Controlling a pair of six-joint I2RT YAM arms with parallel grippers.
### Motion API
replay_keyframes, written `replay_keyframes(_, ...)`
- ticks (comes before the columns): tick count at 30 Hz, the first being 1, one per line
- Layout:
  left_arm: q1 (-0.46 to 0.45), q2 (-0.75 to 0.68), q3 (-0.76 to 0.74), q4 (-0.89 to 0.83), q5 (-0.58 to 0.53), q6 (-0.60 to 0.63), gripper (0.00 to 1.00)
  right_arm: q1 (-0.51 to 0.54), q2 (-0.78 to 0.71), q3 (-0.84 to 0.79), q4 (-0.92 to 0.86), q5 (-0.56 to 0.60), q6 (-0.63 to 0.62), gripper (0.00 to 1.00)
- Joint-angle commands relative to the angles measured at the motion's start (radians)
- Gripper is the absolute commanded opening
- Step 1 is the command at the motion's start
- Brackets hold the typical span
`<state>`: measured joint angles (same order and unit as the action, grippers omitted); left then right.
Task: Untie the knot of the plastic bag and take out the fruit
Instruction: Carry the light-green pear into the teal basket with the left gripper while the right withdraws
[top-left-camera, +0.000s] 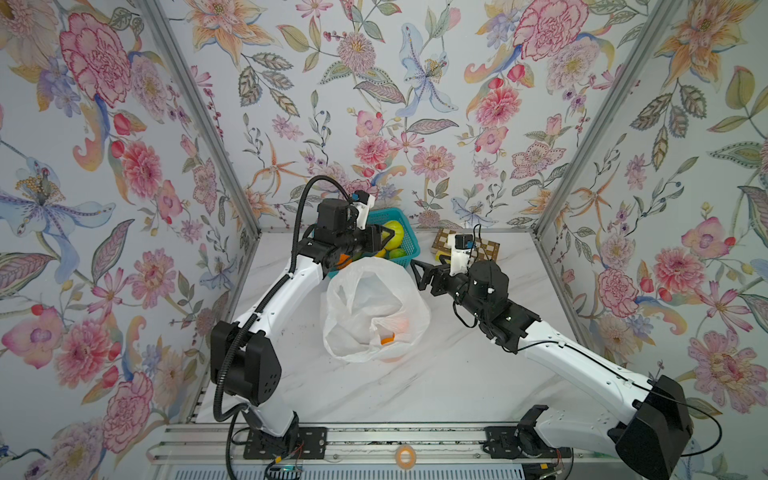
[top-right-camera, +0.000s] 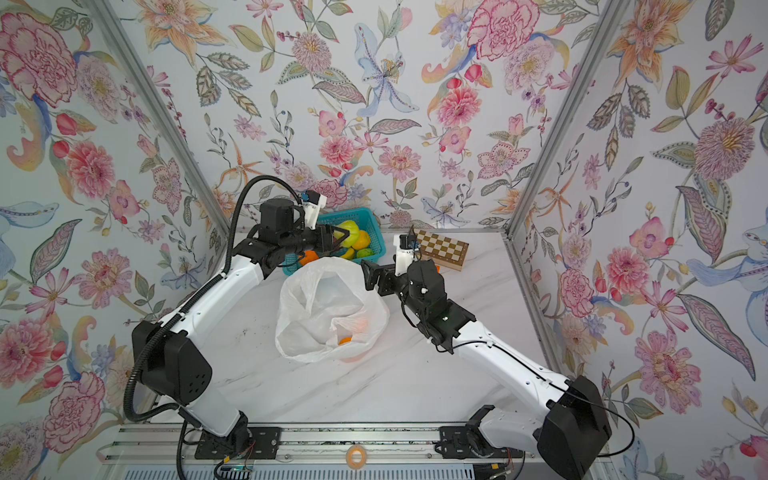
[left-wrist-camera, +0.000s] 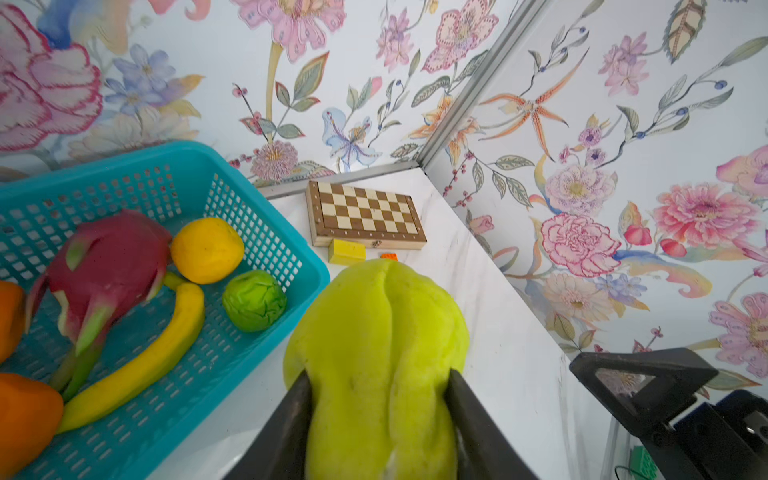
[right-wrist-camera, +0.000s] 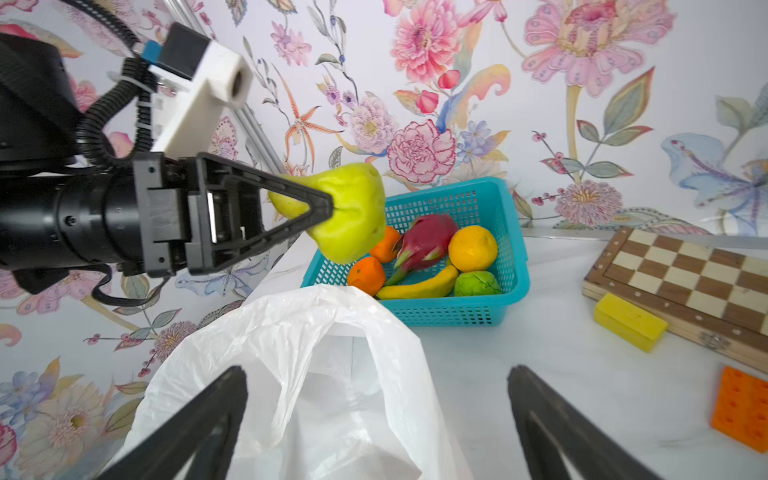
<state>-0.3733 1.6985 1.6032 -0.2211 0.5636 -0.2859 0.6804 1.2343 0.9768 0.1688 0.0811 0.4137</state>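
Between the fingers of the left gripper (left-wrist-camera: 379, 376), pinched at its narrow waist, sits a yellow-green fruit (left-wrist-camera: 374, 316), its long axis running straight out from the jaws. Just below and to one side lies the teal basket (left-wrist-camera: 257, 232), so the drop looks short. Farther off, the right gripper (right-wrist-camera: 376, 370) hangs spread wide and empty just above the open rim of the plastic bag (right-wrist-camera: 291, 332). No knot shows, and an orange (top-left-camera: 388, 338) waits inside, nearer that arm.

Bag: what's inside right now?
The bag is open. One orange shows through the mouth, and an orange blur glows through the plastic beside it. Folds cover the rest of the bottom, so more fruit can't be ruled out.
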Motion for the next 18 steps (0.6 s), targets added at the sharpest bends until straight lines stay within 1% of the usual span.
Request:
replay_keyframes(1, 0.009, 0.08, 0.074, 0.058, -0.073, -0.041, 0.46, -0.051, -0.014, 0.048, -0.142, -0.079, 0.081, 0.99)
replay_keyframes(5, 0.016, 0.172, 0.168, 0.052, -0.134, -0.073, 0.46, -0.111, -0.004, 0.086, -0.207, -0.136, 0.097, 0.99)
replay_keyframes(7, 0.02, 0.217, 0.213, 0.045, -0.153, -0.075, 0.46, -0.125, 0.004, 0.106, -0.236, -0.159, 0.098, 0.99)
replay_keyframes(8, 0.021, 0.241, 0.238, 0.041, -0.162, -0.08, 0.46, -0.158, 0.008, 0.117, -0.251, -0.172, 0.1, 0.99)
replay_keyframes(9, 0.025, 0.26, 0.258, 0.037, -0.168, -0.084, 0.46, -0.168, 0.015, 0.126, -0.268, -0.182, 0.099, 0.99)
replay_keyframes(12, 0.033, 0.338, 0.331, 0.022, -0.179, -0.092, 0.46, -0.19, 0.022, 0.145, -0.307, -0.198, 0.1, 0.99)
replay_keyframes(18, 0.034, 0.481, 0.477, -0.066, -0.199, -0.076, 0.46, -0.221, 0.014, 0.148, -0.339, -0.22, 0.094, 0.99)
